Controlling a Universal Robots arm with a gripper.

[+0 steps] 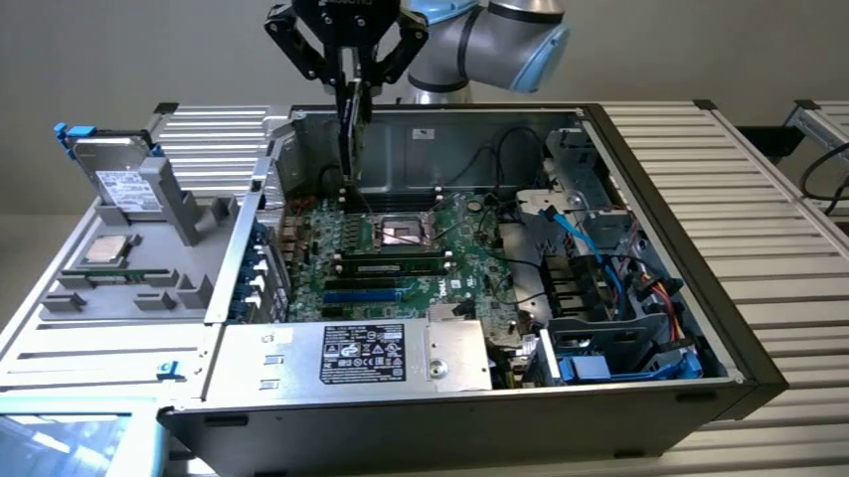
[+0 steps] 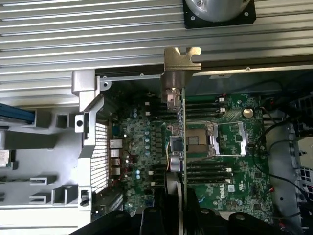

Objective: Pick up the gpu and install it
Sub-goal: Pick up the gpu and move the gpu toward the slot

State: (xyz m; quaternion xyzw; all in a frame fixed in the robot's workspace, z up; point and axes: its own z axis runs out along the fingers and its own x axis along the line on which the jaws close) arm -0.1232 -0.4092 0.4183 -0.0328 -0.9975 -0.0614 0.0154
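The gpu (image 1: 349,129) hangs edge-on from my gripper (image 1: 348,78), which is shut on the card's upper edge. The card is upright above the back part of the green motherboard (image 1: 458,260), inside the open computer case (image 1: 637,199), and its lower end is still well above the board near the processor socket (image 1: 398,231). In the wrist view the gpu (image 2: 183,142) appears as a thin green line with its silver end bracket (image 2: 182,58) near the case's rear wall. My gripper (image 2: 179,208) clamps the card between its dark fingers (image 2: 164,205).
A RAM stick (image 1: 389,264) sits in a slot beside the socket. The power supply (image 1: 358,353) fills the case's near side, and blue cables (image 1: 584,238) and drive cages lie on the exterior view's right. A grey tray (image 1: 133,288) outside the case holds a hard drive (image 1: 126,184) and a processor (image 1: 106,250).
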